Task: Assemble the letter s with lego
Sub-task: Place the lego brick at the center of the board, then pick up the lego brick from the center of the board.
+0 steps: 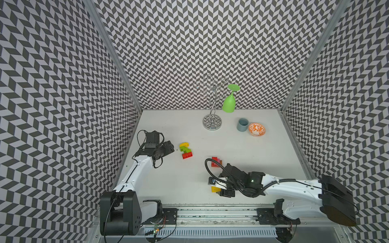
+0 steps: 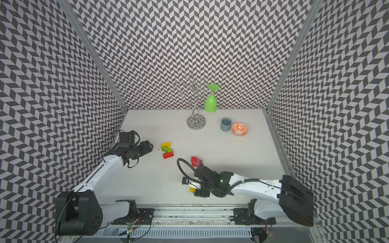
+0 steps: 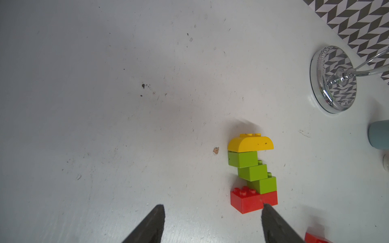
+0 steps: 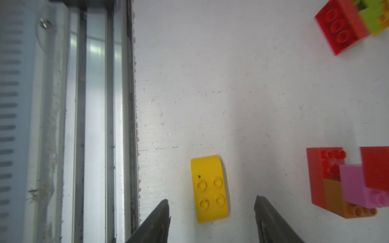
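Note:
A stepped lego piece (image 1: 185,150) lies left of centre: a rounded yellow brick (image 3: 250,144), three lime green bricks (image 3: 252,171) and a red brick (image 3: 250,202). My left gripper (image 3: 212,207) is open just left of it and holds nothing; one fingertip (image 3: 265,207) shows against the red brick's corner. A second cluster of red, pink and brown bricks (image 1: 216,162) sits mid-table, in the right wrist view at cluster (image 4: 336,181). A loose rounded yellow brick (image 4: 209,189) lies studs up near the front edge. My right gripper (image 4: 212,201) is open, its fingers on either side of that brick without touching it.
At the back stand a chrome glass rack (image 1: 212,124) with a hanging green glass (image 1: 229,103), a blue-grey cup (image 1: 242,124) and an orange patterned bowl (image 1: 256,129). The metal front rail (image 4: 96,126) runs close beside the loose yellow brick.

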`<action>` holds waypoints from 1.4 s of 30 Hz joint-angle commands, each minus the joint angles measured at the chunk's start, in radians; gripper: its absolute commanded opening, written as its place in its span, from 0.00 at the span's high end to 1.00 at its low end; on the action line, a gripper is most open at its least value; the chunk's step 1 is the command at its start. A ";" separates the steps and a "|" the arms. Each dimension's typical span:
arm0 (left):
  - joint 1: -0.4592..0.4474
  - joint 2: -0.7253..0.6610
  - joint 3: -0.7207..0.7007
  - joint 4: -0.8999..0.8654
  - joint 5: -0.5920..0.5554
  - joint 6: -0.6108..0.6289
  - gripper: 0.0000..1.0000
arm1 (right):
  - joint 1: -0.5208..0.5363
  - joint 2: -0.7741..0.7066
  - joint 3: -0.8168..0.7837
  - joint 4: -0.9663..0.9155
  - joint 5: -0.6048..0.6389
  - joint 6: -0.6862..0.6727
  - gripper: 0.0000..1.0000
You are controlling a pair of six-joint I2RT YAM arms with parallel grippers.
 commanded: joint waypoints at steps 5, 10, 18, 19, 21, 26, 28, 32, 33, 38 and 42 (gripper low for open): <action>-0.011 0.007 -0.006 0.010 -0.004 -0.001 0.26 | 0.018 -0.142 -0.122 0.286 0.124 0.071 0.32; -0.011 0.006 -0.006 0.010 0.000 0.000 0.26 | 0.029 -0.142 -0.092 0.285 0.153 0.106 0.32; -0.009 0.010 -0.004 0.012 0.010 0.001 0.26 | 0.038 -0.181 -0.197 0.519 0.068 0.272 0.31; -0.009 0.010 -0.005 0.013 0.012 0.002 0.26 | 0.048 -0.169 -0.233 0.559 0.091 0.293 0.31; -0.009 0.009 -0.005 0.015 0.015 0.002 0.26 | 0.073 -0.154 -0.283 0.612 0.157 0.314 0.31; -0.009 0.012 -0.005 0.016 0.019 0.002 0.26 | 0.102 -0.134 -0.392 0.738 0.273 0.365 0.29; -0.009 0.011 -0.003 0.016 0.020 0.002 0.26 | 0.102 -0.129 -0.438 0.789 0.295 0.383 0.28; -0.009 0.015 -0.004 0.017 0.024 0.003 0.26 | 0.102 -0.091 -0.473 0.813 0.299 0.397 0.26; -0.009 0.015 -0.004 0.017 0.025 0.003 0.26 | 0.102 -0.078 -0.477 0.819 0.296 0.396 0.25; -0.009 0.016 -0.003 0.017 0.026 0.003 0.26 | 0.102 0.012 -0.451 0.839 0.270 0.374 0.22; -0.009 0.015 -0.004 0.016 0.028 0.003 0.26 | 0.100 0.112 -0.426 0.873 0.251 0.349 0.21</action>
